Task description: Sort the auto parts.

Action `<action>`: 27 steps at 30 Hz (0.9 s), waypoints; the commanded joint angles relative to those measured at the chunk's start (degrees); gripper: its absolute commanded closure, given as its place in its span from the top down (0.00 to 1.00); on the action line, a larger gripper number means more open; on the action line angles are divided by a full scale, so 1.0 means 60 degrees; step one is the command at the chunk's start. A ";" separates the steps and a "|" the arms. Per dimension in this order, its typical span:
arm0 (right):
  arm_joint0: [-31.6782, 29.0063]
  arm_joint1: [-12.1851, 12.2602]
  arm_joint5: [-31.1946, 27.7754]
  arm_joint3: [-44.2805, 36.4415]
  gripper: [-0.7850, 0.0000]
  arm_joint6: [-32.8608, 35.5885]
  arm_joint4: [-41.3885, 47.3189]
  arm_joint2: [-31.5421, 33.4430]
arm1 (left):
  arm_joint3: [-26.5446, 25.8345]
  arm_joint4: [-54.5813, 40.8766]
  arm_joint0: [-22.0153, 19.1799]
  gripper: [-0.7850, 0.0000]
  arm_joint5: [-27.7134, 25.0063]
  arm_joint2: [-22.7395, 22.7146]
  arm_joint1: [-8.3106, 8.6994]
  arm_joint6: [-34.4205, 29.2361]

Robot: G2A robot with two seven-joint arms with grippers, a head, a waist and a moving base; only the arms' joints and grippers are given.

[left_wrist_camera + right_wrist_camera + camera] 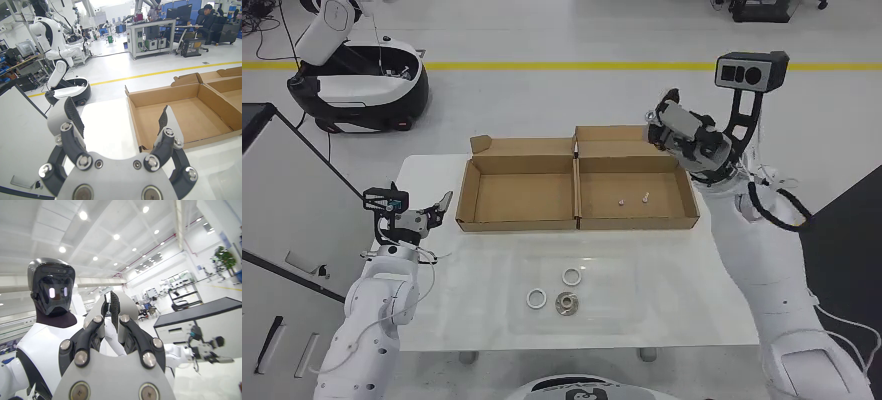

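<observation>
Bolt [108, 308] pinched by right gripper's [110, 299] fingers high over the box [637, 223] at the desk's far edge may bounce out if dropped; left gripper's [117, 104] fingers spread.

Matt brown cardboard boxes [527, 195] on a smooth white table [682, 290]; metal hub [565, 303] (dull grey), ribbed black fingers [73, 113]

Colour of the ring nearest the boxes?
White. The ring shows best in the top view.
</observation>
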 commanded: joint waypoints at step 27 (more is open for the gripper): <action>0.4549 0.0355 0.0917 0.4958 0.00 0.2701 -0.9983 -0.1885 | 0.0000 0.0000 0.0000 1.00 0.0000 0.0000 0.0000 0.0000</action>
